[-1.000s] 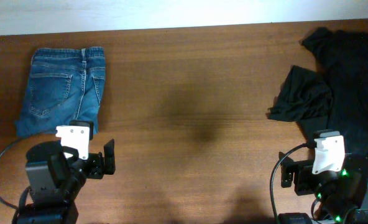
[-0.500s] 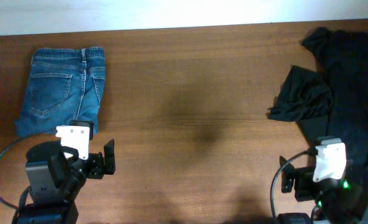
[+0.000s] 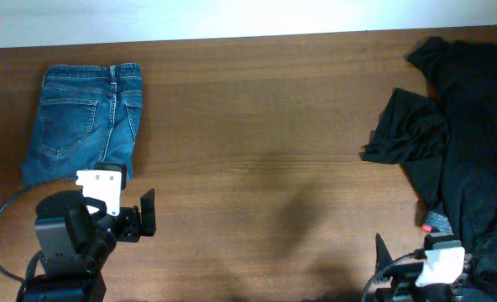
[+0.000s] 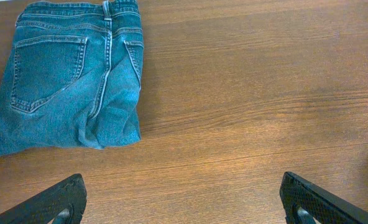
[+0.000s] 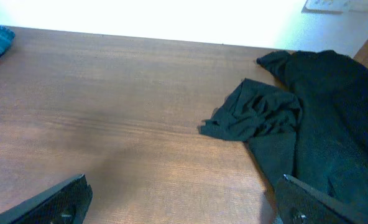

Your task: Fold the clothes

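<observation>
Jeans point(image 4: 72, 81) lie folded far-left, just beyond my left tool point(image 4: 184, 202), long axis near-to-far. Left tool released, empty. Right tool point(image 5: 183, 200) also released, well apart.

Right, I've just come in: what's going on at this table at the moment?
Two robot arms are set up to fold clothes. The jeans lie folded, back pockets up, on the left side of the table. A heap of black clothes sits crumpled on the right, with nothing touching it. The left tool and the right tool are both open and empty, near the front edge.
</observation>
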Controlling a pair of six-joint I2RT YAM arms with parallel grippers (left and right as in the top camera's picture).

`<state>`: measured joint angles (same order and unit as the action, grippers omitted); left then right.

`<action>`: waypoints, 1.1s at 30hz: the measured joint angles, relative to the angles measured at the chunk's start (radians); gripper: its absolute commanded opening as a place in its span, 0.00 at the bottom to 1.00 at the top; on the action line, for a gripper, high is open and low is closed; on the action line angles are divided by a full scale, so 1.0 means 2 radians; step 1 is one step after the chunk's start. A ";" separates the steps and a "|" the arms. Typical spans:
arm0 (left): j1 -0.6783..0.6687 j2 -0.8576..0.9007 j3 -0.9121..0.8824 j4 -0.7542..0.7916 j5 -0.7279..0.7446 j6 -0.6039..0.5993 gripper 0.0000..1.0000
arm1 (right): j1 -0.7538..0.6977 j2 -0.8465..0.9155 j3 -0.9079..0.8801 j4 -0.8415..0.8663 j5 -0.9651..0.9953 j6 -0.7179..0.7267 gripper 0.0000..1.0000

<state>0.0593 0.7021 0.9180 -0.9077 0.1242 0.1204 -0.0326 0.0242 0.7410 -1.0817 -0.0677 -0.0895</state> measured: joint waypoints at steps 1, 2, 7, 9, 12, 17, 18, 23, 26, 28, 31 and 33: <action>0.000 0.000 0.000 0.000 0.000 0.000 0.99 | 0.000 -0.004 -0.014 0.014 0.000 0.000 0.99; 0.000 0.000 0.000 0.000 0.000 0.000 0.99 | 0.000 -0.006 -0.033 0.035 0.000 0.000 0.99; 0.000 0.000 -0.001 0.000 0.000 0.000 0.99 | 0.000 -0.006 -0.122 0.181 0.000 0.000 0.99; 0.000 0.000 -0.001 0.000 0.000 0.000 0.99 | 0.000 -0.006 -0.156 0.243 0.000 0.000 0.99; 0.000 0.000 -0.001 0.000 0.000 0.000 0.99 | 0.000 -0.006 -0.205 0.324 0.000 0.000 0.99; 0.000 0.000 -0.001 0.000 0.000 0.000 0.99 | 0.000 -0.006 -0.285 0.456 0.000 -0.001 0.99; 0.000 0.000 -0.001 0.000 0.000 0.000 0.99 | 0.000 -0.006 -0.300 0.482 0.001 -0.001 0.99; 0.000 0.000 -0.001 0.000 0.000 0.000 0.99 | 0.000 -0.006 -0.354 0.558 0.019 -0.007 0.99; 0.000 0.000 -0.001 0.000 0.000 0.000 0.99 | 0.000 -0.006 -0.363 0.505 0.027 -0.025 0.98; 0.000 0.000 -0.001 0.000 0.000 0.000 0.99 | 0.000 -0.005 -0.365 0.503 0.028 -0.031 0.99; 0.000 0.000 -0.001 0.000 0.000 0.000 0.99 | 0.000 -0.005 -0.365 0.503 0.028 -0.037 0.99; 0.000 0.000 -0.001 0.000 0.000 0.000 0.99 | 0.000 -0.005 -0.365 0.503 0.028 -0.038 0.99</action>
<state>0.0593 0.7021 0.9154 -0.9081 0.1242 0.1207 -0.0326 0.0147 0.0116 -0.0750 -0.0109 -0.1650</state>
